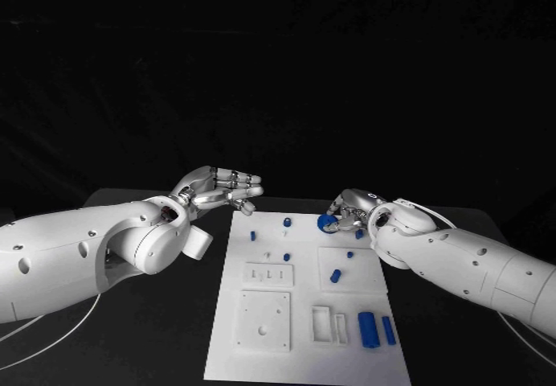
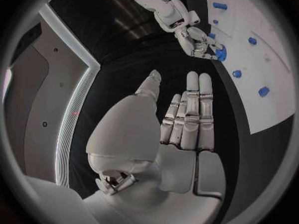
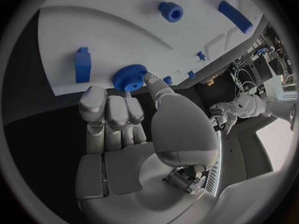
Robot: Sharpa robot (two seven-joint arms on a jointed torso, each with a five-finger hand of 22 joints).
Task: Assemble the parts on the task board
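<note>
the right hand (image 1: 348,215) pinches a blue gear (image 1: 328,221) near the task board (image 1: 304,338) top; it could slip out. the left hand (image 1: 220,189) is open.

I see bare room down the task board (image 1: 304,354) middle, while blue pegs (image 1: 284,223) upright at its far end and two cylinders (image 1: 375,329) near right crowd any pass.
</note>
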